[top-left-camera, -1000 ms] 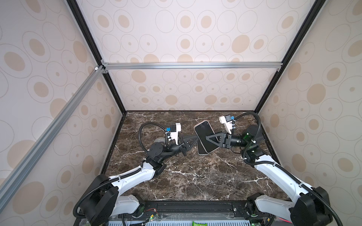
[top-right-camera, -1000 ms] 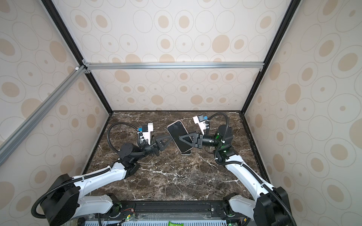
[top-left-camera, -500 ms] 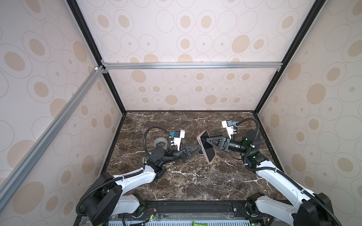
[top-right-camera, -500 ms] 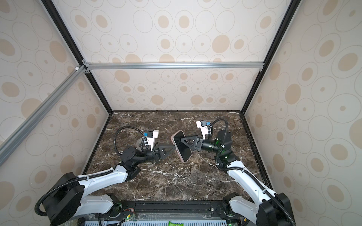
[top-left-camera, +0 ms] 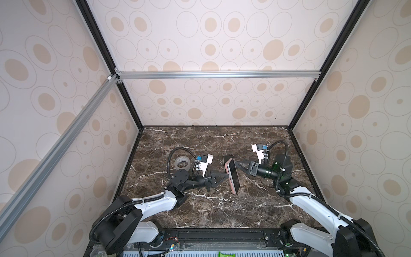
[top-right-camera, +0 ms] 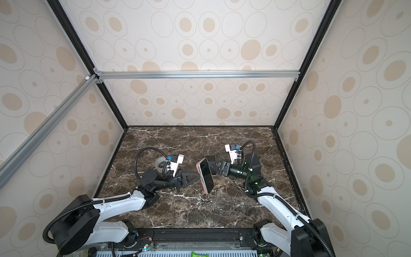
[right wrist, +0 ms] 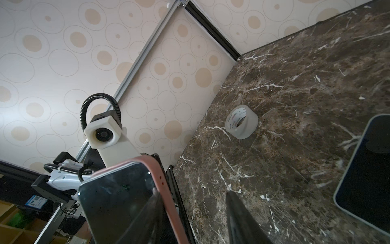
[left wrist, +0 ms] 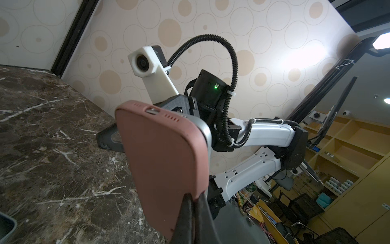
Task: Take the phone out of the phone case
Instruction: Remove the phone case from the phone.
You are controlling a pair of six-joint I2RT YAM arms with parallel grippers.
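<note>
One phone (right wrist: 118, 200) sits in its pink case (left wrist: 164, 158), up on edge over bench (top-left-camera: 200, 144) btwn arms, far as I see. L fingers (left wrist: 186, 217) pinched shut on case edge; R fingers (right wrist: 234, 211) apart, one tip across screen, no grip. 2nd phone (right wrist: 367, 169) flat on bench.

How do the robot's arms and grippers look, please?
The left arm and right arm have white shells and black joints. A black ribbed cable loops to a white camera block on each wrist. The left gripper and right gripper are black, with triangular fingers.
</note>
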